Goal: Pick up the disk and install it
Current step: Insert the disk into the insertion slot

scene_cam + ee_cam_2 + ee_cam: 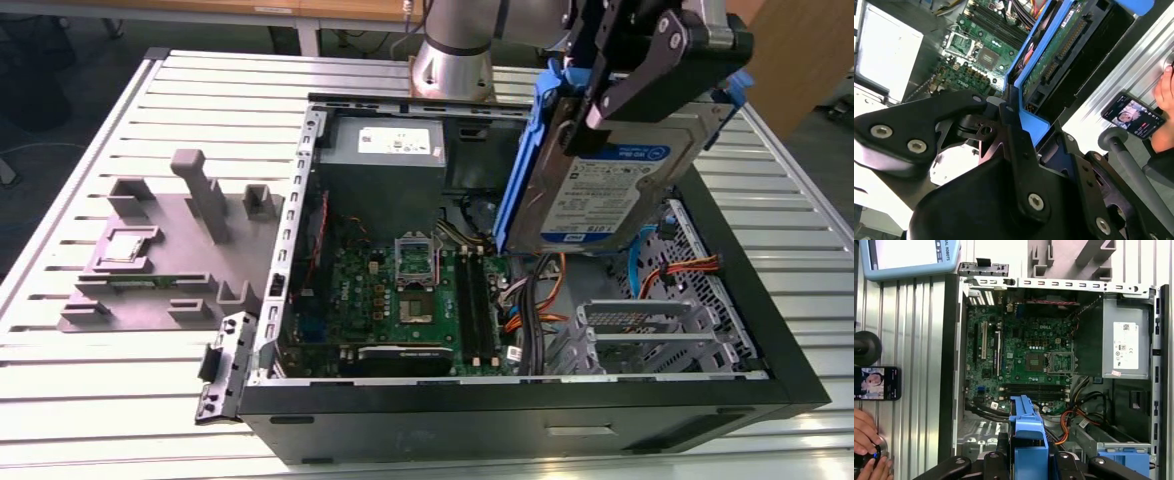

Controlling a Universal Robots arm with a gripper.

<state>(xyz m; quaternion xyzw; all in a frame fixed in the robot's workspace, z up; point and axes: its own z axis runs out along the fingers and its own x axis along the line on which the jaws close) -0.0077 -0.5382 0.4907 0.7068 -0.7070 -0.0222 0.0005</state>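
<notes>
The tool (603,105) is clamping tight on the disk (601,195), holding it upright above the open computer case (534,405), toward the exterior view's right, over the surface (107,395).

Silver arm (454,50) raised, black hand (597,108) pointing down, fingers (641,80) closed on the disk (601,190)
</notes>
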